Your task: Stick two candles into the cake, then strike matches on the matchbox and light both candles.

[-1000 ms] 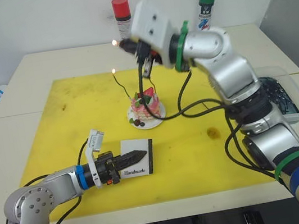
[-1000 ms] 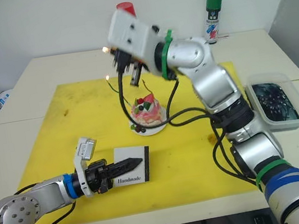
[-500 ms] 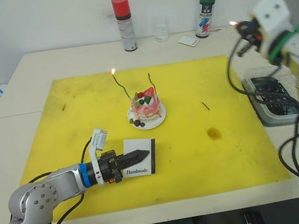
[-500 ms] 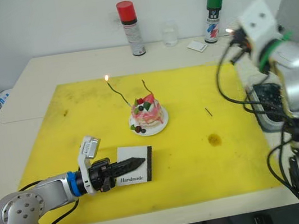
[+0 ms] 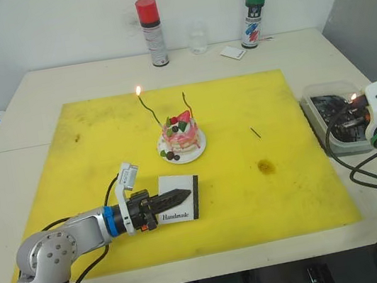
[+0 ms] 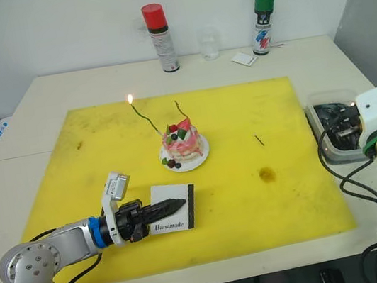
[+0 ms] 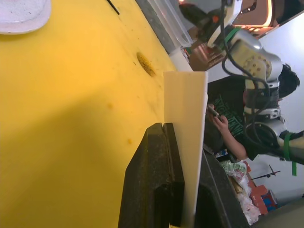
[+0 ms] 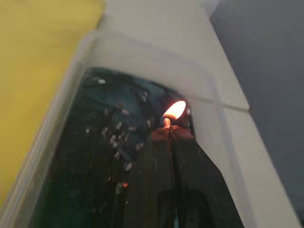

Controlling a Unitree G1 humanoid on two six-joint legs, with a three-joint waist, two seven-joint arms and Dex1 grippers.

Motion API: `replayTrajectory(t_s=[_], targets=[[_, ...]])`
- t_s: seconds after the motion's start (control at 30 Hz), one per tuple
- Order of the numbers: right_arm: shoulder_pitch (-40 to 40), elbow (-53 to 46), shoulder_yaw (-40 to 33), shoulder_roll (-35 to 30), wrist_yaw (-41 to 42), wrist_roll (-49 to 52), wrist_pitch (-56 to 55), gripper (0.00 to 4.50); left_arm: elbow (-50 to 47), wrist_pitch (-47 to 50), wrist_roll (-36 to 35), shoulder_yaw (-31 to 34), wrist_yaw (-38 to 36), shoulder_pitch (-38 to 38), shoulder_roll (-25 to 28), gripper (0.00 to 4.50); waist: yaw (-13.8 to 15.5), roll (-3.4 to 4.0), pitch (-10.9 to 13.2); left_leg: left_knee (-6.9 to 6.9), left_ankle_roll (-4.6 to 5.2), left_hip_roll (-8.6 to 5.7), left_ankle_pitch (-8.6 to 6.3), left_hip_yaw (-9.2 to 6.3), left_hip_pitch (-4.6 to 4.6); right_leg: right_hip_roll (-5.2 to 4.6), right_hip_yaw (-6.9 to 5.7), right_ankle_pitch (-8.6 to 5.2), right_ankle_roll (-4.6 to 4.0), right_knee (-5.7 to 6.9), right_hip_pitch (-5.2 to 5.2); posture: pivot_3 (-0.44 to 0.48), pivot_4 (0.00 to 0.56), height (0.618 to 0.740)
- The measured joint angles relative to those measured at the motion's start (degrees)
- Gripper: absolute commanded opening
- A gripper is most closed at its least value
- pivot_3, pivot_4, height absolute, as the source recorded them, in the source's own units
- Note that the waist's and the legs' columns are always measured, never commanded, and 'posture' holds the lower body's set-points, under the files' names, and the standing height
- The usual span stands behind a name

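The pink-and-white cake (image 5: pixel 180 133) sits on its white plate (image 5: pixel 184 152) mid-mat, with both candles standing in it. The greenish candle (image 5: pixel 147 109) burns at its tip; the other candle (image 5: pixel 187 103) shows no flame. My left gripper (image 5: pixel 171 199) is shut on the white matchbox (image 5: pixel 181 194), which it holds just above the mat in front of the cake. At the far right my right gripper (image 8: pixel 172 134) is shut on a burning match (image 8: pixel 167 124), held over the clear tray (image 5: pixel 313 103). A second dark match (image 5: pixel 254 132) lies on the mat right of the cake.
A yellow mat (image 5: pixel 90 157) covers the table's middle. Along the back edge stand a red-capped spray can (image 5: pixel 150 31), a small glass (image 5: pixel 197 39), a white card (image 5: pixel 232 52) and a green-capped spray can (image 5: pixel 252 13). A person (image 7: pixel 228 128) sits off to the right of the table.
My right arm has swung from above the cake out to the right and down over the clear tray, the match still burning. The left gripper and matchbox have stayed put.
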Motion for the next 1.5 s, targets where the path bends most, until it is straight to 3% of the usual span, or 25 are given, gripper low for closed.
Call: replayTrajectory(t_s=[0.37, 0.6, 0.83, 1.1, 1.4, 1.5], targets=[[-1.60, -0.59, -3.95, 0.63, -4.13, 4.08, -1.23, 4.48, -0.24, -0.24, 0.17, 0.25, 0.61, 0.40, -0.04, 0.00, 0.08, 0.00, 0.00, 0.00, 0.00, 0.00, 0.00, -0.02, 0.00, 0.01, -0.02, 0.00, 0.00, -0.01, 0.01, 0.000, 0.150, 0.740], [-1.51, -11.10, -0.08, -2.28, 6.58, 11.85, -7.06, 4.48, -0.22, -0.26, 0.81, 0.26, 0.47, 0.28, -0.02, 0.00, 0.00, 0.00, 0.00, -0.01, 0.00, 0.03, 0.00, -0.10, 0.00, 0.04, -0.04, -0.01, 0.00, -0.02, 0.04, 0.000, 0.150, 0.740], [1.83, -11.40, 9.72, 2.41, 9.45, 13.84, -11.74, 4.48, -0.22, -0.01, 0.82, 0.28, 0.43, -0.22, 0.12, 0.00, 0.18, 0.00, 0.00, 0.04, 0.00, 0.00, 0.00, -0.06, 0.00, 0.00, -0.05, 0.01, 0.02, -0.01, 0.06, 0.000, 0.150, 0.740], [-2.25, 3.38, 18.08, 10.71, 5.04, 8.85, -18.92, 4.48, -0.50, 0.41, 0.69, 0.80, 0.71, -0.06, 0.56, 0.00, 0.02, -0.01, -0.01, 0.03, 0.00, 0.03, 0.00, -0.10, 0.04, 0.04, -0.06, 0.04, -0.04, 0.02, 0.07, 0.000, 0.150, 0.740], [-6.02, 15.54, 20.52, 15.97, -0.41, 5.06, -25.60, 4.48, -1.62, 0.83, 0.47, 1.50, 0.93, 0.37, 1.12, 0.00, 0.03, -0.01, 0.00, 0.03, 0.00, 0.01, 0.00, -0.07, 0.03, 0.01, -0.06, 0.15, -0.22, 0.01, 0.07, 0.000, 0.150, 0.740], [-6.22, 16.81, 20.78, 16.32, -1.44, 4.29, -25.47, 3.92, -1.78, 1.21, 0.32, 1.53, 1.14, 0.44, 1.14, 0.00, 0.03, -0.01, -0.01, 0.03, -0.01, 0.02, 0.00, -0.10, 0.03, 0.02, -0.06, 0.15, -0.22, 0.01, 0.07, 0.000, 0.150, 0.740]])
